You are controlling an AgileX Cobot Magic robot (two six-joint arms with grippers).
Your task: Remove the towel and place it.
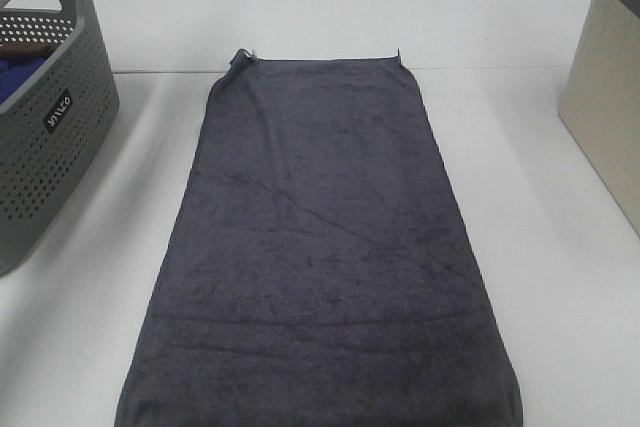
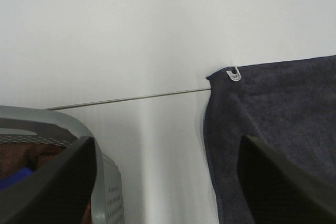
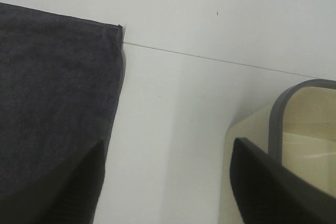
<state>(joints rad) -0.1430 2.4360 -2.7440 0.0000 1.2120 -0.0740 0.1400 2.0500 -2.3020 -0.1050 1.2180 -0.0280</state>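
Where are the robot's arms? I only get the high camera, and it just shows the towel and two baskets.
Observer: The left gripper hangs with its jaws open and holds nothing, over the table between the grey basket and the towel.
Operator: And the other one?
Observer: The right gripper has open jaws too, between the towel's edge and the beige bin.
Operator: What's that pale speck on the towel's corner?
Observer: A small pale loop fixed at the hem.
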